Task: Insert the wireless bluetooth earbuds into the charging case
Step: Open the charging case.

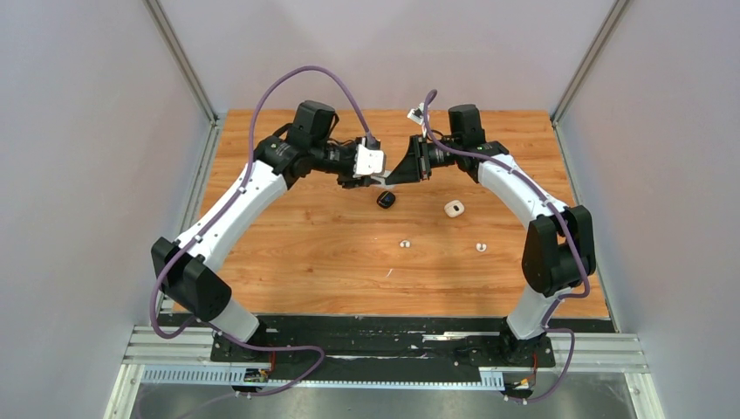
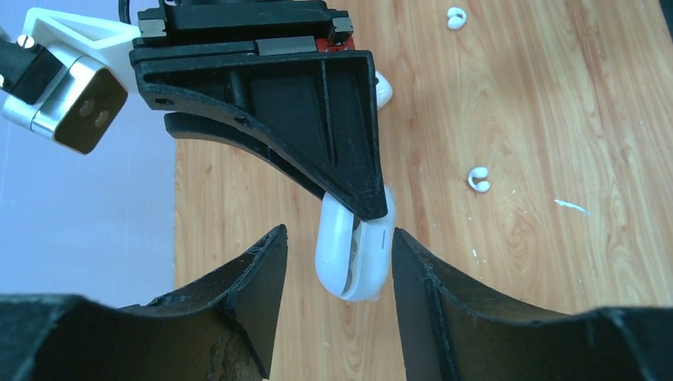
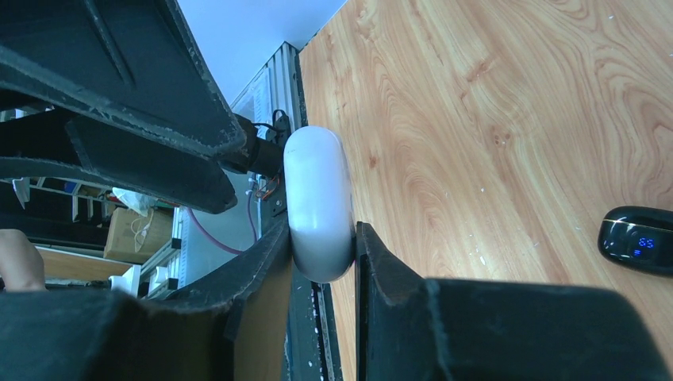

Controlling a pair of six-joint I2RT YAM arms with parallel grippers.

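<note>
Glossy earbuds [image 1: 404,244] at five o'clock of the case [image 3: 317,182] look light, slippery: pinch their bodies. Right end effector [image 3: 321,238] clamps it; left end effector [image 2: 337,234] gapes.

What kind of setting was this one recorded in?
Most likely a robotics lab test cell: a wooden tabletop boxed in by plain grey panels on metal framing, with the left arm and right arm mounted over metal rails at its near edge.
</note>
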